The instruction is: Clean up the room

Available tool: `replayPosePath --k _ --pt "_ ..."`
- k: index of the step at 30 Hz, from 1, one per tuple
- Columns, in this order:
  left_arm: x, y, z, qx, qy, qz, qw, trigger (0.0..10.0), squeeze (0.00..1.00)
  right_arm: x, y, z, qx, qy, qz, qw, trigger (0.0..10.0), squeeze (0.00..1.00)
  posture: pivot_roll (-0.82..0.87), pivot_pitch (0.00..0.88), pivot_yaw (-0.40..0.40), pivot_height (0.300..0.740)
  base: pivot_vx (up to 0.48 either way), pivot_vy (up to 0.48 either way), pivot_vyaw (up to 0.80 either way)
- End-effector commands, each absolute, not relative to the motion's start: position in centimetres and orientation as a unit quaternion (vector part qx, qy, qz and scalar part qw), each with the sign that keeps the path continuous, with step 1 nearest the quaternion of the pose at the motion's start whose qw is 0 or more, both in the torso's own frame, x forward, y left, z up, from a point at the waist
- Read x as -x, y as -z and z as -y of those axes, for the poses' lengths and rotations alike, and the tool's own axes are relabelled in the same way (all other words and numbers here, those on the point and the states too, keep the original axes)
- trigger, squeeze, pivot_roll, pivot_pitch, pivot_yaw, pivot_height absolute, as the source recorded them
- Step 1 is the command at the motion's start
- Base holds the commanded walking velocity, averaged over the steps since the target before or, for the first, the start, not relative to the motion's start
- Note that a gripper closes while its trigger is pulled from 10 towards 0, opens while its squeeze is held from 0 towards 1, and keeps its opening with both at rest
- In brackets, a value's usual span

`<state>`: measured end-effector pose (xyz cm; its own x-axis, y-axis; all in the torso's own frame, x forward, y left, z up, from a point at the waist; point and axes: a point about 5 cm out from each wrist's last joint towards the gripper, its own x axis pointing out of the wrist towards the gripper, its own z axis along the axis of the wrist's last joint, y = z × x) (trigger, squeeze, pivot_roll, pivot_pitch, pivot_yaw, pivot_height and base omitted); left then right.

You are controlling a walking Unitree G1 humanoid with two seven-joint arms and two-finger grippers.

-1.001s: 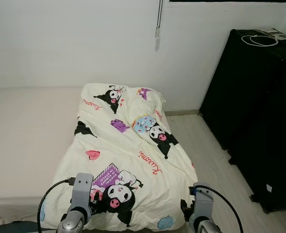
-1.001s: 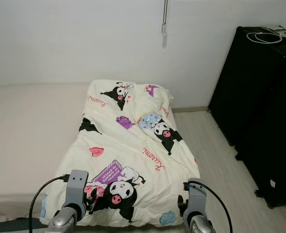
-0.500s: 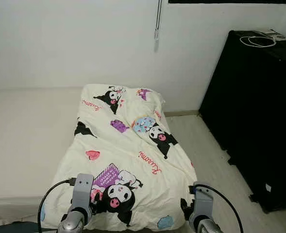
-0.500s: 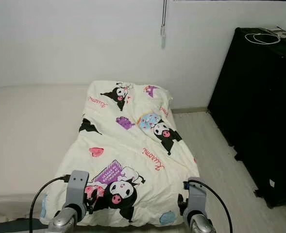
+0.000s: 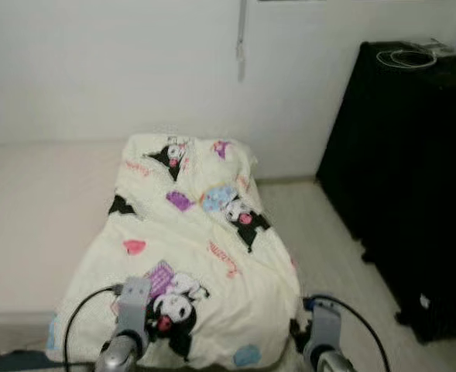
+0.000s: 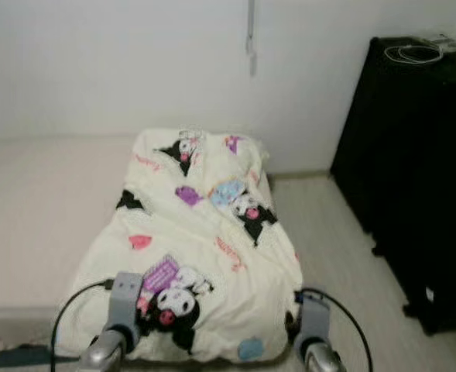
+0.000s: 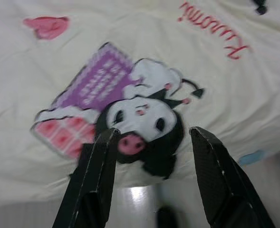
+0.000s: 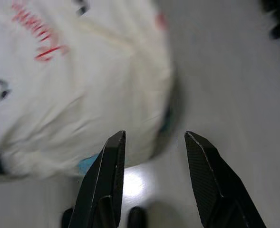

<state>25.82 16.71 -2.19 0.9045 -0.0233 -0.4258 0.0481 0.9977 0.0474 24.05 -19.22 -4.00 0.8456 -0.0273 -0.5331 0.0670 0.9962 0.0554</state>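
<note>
White-walled bedroom, blurred views; both the left gripper and right gripper gape empty, the left over the cartoon quilt, the right at its right edge; overhanging hem at six o'clock could slip if grabbed blind.

- Home bedroom
- Bed under a cartoon-print duvet
- Plain white wall
- Tall black cabinet on pale wood floor

A cream cartoon-print blanket covers the centre of the frame, draped over the bed's near right corner. Bare mattress lies open at left. A strip of pale floor runs up the right between the blanket's edge and a tall black cabinet, which walls off the right side. A white wall closes the top.
</note>
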Motion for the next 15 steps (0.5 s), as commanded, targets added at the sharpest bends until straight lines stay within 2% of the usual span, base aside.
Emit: replayPosePath --k 1,15 --pt "-25.14 2.77 -17.28 -0.031 0.013 -0.233 0.972 10.0 0.0 -23.61 4.46 18.54 -0.04 0.018 -0.288 0.957 10.0 0.0 0.05 0.089 -0.004 0.734 0.0 -0.416 0.0" --pt "-25.06 2.78 -17.41 -0.035 0.016 -0.233 0.972 10.0 0.0 -23.36 4.63 18.47 -0.042 0.019 -0.291 0.956 10.0 0.0 0.05 0.088 -0.001 0.734 0.0 -0.413 0.0"
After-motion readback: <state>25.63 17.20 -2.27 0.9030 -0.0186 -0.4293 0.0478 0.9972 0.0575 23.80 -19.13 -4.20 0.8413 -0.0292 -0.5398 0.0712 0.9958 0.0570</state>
